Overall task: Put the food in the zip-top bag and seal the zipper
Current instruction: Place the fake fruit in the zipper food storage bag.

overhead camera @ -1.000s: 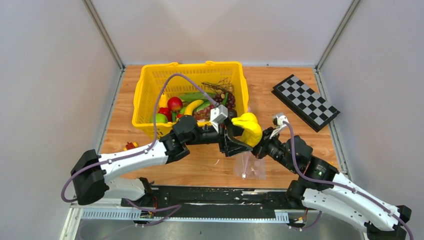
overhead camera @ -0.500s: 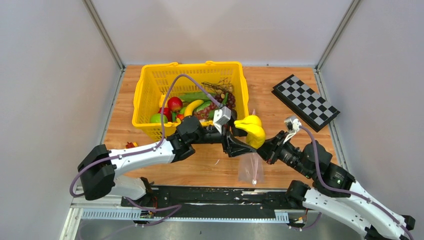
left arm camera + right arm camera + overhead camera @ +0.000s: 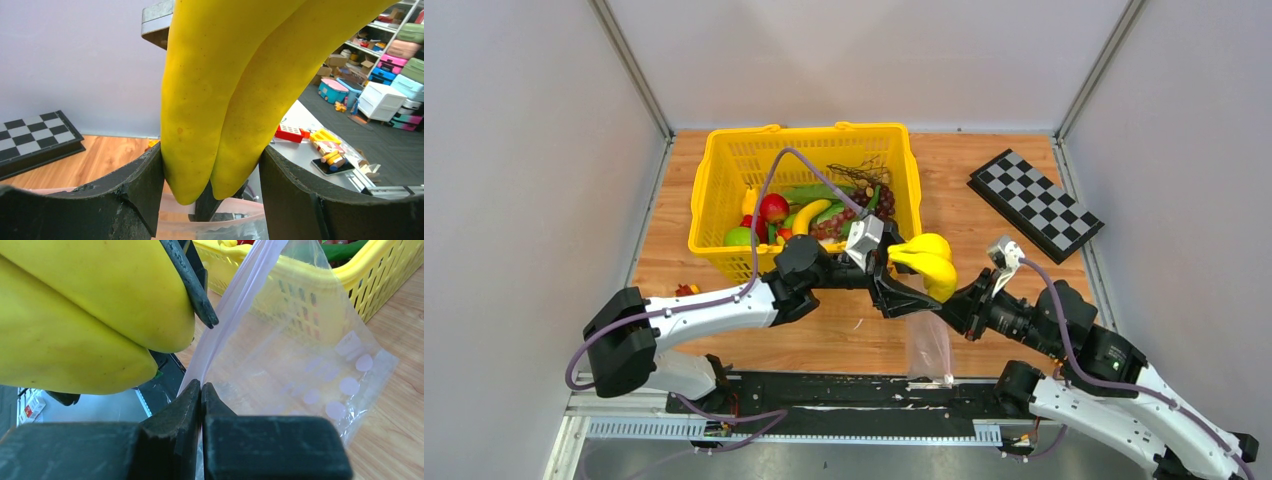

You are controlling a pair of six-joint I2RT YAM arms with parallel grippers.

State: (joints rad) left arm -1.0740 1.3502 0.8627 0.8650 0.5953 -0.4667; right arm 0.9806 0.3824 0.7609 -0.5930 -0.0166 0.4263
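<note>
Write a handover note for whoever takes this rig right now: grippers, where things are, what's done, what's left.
Left gripper: shut on the bananas, tips just above the bag.
Right gripper: shut on the zipper edge, bag hanging over the table.
Other food: in the basket.
Done: nothing seen in the bag.
Left: drop bananas in, add the rest, seal zipper.

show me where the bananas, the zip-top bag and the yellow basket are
bananas (image 3: 927, 264): top external view, middle of the bunch
zip-top bag (image 3: 300, 375): right wrist view, its clear dotted side
yellow basket (image 3: 734, 155): top external view, its far mesh wall
</note>
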